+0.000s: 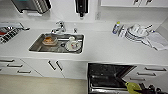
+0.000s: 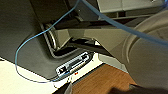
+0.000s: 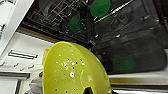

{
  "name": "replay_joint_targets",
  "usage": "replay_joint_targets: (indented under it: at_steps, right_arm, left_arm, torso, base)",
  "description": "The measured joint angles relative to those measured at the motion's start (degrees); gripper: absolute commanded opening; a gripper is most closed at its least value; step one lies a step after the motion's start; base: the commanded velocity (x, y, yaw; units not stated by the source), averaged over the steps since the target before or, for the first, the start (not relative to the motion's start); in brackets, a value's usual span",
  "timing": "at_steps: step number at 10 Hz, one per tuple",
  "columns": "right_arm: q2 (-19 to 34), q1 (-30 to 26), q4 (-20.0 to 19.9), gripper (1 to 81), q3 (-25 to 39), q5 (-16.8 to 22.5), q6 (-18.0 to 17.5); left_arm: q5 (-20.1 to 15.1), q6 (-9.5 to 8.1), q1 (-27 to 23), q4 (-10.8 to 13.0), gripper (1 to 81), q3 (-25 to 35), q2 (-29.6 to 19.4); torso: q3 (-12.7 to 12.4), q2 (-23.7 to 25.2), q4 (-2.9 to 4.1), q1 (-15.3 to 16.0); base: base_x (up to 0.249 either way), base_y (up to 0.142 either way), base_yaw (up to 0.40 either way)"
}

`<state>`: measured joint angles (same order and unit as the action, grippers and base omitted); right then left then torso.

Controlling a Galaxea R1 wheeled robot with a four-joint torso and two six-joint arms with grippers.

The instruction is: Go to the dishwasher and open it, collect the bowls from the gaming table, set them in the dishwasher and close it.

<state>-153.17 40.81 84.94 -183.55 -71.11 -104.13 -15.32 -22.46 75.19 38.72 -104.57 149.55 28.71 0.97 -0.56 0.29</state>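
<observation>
Head view: dishwasher (image 1: 107,77) open under the white bench (image 1: 105,47), right of sink (image 1: 57,43); yellow-green bowl (image 1: 132,87) at right tool (image 1: 147,88), over the open door.
Right wrist: yellow-green bowl (image 3: 75,70) fills foreground, green bowl (image 3: 100,7) in rack. Tool's grip: can't tell.

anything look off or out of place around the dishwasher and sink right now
Nothing stands out. The dishwasher is open, a yellow-green bowl is near its racks, and dishes sit in the sink. No spill or damage shows.
</observation>
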Motion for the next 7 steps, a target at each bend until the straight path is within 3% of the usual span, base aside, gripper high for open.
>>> replay_joint_targets:
  at_steps: [3,7]
  right_arm:
    - [-2.51,-5.18,7.25,1.0,-0.77,-1.90,-4.74]
    - [-9.07,-9.47,11.82,1.0,-0.49,-1.07,-8.66]
  left_arm:
    - [2.66,0.02,0.24,0.83,81.1,-2.84,1.90]
    - [4.24,0.13,3.17,1.18,81.1,-9.46,5.07]
  torso:
    - [0.00,0.00,0.00,0.00]
    - [0.00,0.00,0.00,0.00]
  base:
    - [0.000,0.000,0.000]
    - [0.000,0.000,0.000]
